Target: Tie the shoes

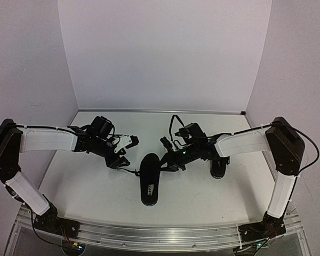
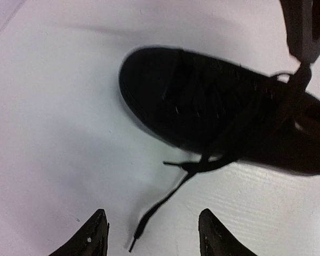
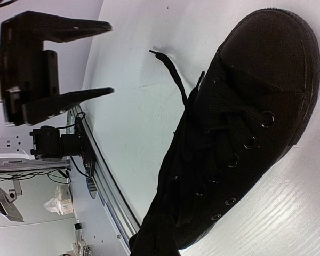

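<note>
- Since both laces have to be worked at once, the black shoe point(image 1: 149, 181) lies near the middle of the table point(image 1: 90, 186), toe pointing away from the arm bases, with a gripper at either side of its laced front; a second black shoe point(image 1: 220, 169) sits off to the right, partly hidden behind the right arm, and I judge that it is simply parked until this one is done
- Seen from the left wrist, the right gripper point(image 2: 303, 50) stands above the eyelets with its jaws pressed together; a lifted lace point(image 2: 296, 88) runs up off the shoe into its tip, so it appears to have that strand pinched, probably to keep it taut and clear of the tongue; the contact itself is black on black, so I cannot be fully sure of it
- The left gripper point(image 2: 152, 234) hovers low beside the shoe with its jaws well apart and nothing between them
- The loose lace end point(image 2: 160, 205) lies flat on the table, trailing from the shoe's side toward the gap between the left fingertips point(image 2: 96, 234) and touching neither; my reading is that the open jaws are lined up on this strand for a pickup, though the knot itself is not yet formed
</note>
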